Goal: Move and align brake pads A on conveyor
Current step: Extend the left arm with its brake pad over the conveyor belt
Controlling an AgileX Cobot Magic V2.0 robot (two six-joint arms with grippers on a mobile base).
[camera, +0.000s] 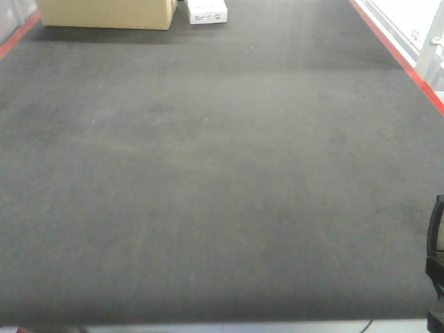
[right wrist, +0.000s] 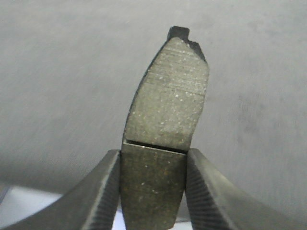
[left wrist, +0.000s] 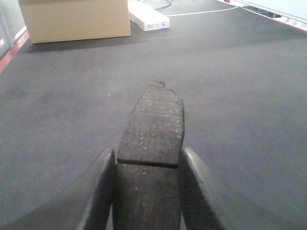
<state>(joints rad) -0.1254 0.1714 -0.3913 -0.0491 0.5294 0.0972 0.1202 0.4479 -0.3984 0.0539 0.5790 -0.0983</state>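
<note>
While clamped edgewise at groove: brake pad [left wrist: 156, 120], left pincer [left wrist: 148, 154]; second brake pad [right wrist: 168, 103], right pincer [right wrist: 153, 154]; judged rigid, gritty, probably dense.

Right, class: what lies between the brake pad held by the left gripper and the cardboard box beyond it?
Only bare conveyor belt, seen in the left wrist view: nothing sits between the brake pad and the cardboard box.

Light: soft, even and rather dim; white glare washes out the far right beyond the conveyor [camera: 208, 173].
Shadow: a dim band lies in front of the cardboard box [camera: 104, 12].
Focus: front view grainy and soft; brake pad [right wrist: 165, 110] crisp, belt behind it blurred.
Near lens: left fingers [left wrist: 98, 191] slightly soft.
</note>
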